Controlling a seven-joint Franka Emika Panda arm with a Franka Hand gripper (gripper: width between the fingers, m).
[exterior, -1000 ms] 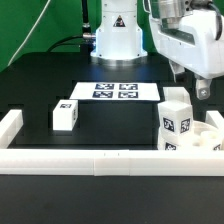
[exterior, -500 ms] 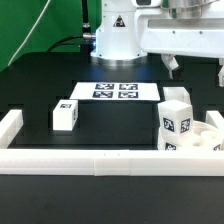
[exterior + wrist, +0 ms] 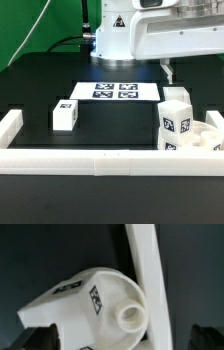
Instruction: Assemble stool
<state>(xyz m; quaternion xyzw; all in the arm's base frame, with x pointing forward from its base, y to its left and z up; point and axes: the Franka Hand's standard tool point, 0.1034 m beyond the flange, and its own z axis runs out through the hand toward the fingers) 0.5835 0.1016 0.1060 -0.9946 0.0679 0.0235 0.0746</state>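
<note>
Matte black worktop (image 3: 40, 95), green curtain (image 3: 22, 25) behind its far edge, white rail (image 3: 90, 163) along its near edge, marker board (image 3: 117, 91) mid-worktop, soft even light

Exterior view low, facing robot base (image 3: 115, 35) across table (image 3: 30, 90), wrist view close over shared seat (image 3: 130, 297)

The pincer (image 3: 122, 335) hangs high, jaws wide apart (gripping nothing).

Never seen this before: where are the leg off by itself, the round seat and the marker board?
lone leg (image 3: 66, 115): exterior view, front face.
round seat (image 3: 208, 140): exterior view, near rim.
marker board (image 3: 116, 90): exterior view, its middle.
</note>
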